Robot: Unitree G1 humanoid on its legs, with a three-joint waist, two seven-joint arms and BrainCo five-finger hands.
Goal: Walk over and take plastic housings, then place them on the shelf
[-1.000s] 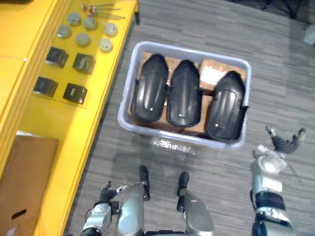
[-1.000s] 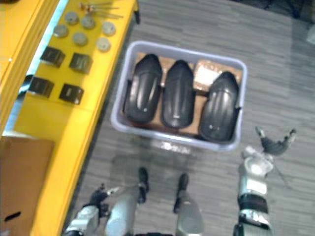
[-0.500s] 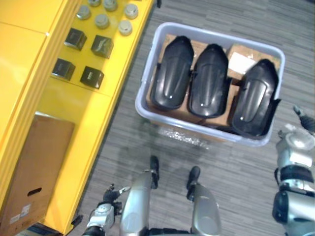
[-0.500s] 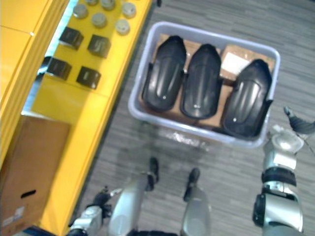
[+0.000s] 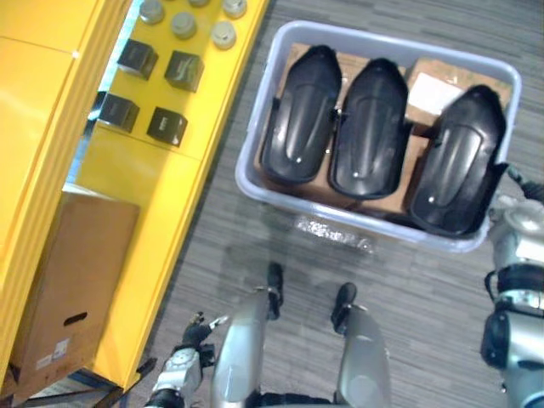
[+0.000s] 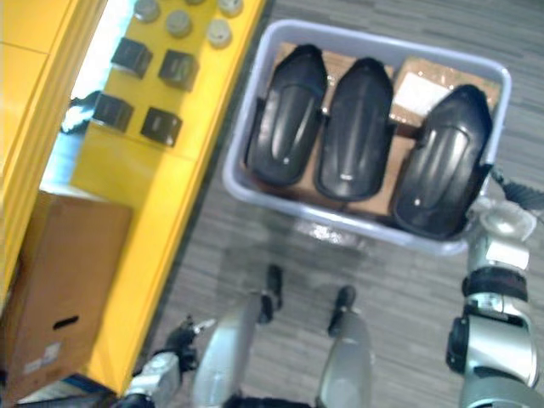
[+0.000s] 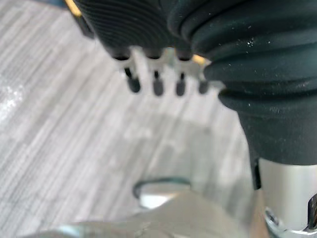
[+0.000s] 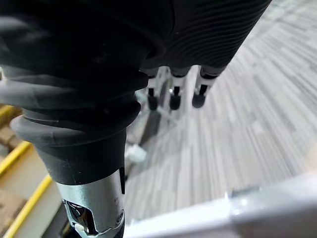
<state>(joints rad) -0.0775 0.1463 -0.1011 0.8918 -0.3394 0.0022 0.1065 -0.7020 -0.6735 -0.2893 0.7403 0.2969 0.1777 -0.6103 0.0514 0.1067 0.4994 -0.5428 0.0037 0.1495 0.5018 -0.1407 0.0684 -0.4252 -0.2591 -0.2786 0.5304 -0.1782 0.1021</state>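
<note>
The right robot hand (image 8: 172, 95) is mostly cut off at the edge of the head views, where just a dark finger shows past the wrist. Its own wrist view shows straight fingers hanging loose over the floor (image 5: 255, 246) and holding nothing; the thumb is in plain sight. A pale edge in that view looks like the bin's rim, though I cannot be sure. The left robot hand (image 7: 156, 85) is small and low in the head views, down by the shelf's (image 5: 153, 195) near end. Close up, its fingers are also straight and empty above the floor, with the thumb in view.

Three black housings lie side by side in a pale bin (image 5: 365, 228) on the floor, just beside the shelf: left housing (image 5: 299, 127), middle housing (image 5: 370, 132) and right housing (image 5: 459, 166). They cover most of the brown cardboard (image 5: 429, 72) beneath them, and the right housing's side overlaps the bin's right wall. The right robot hand is just beside that wall, near the right housing but not touching it as far as can be seen. The left robot hand is well apart from all three.

On the shelf sit black blocks (image 5: 167, 126), grey caps (image 5: 223, 34) cut off at the top, and a cardboard box (image 5: 72, 280).
</note>
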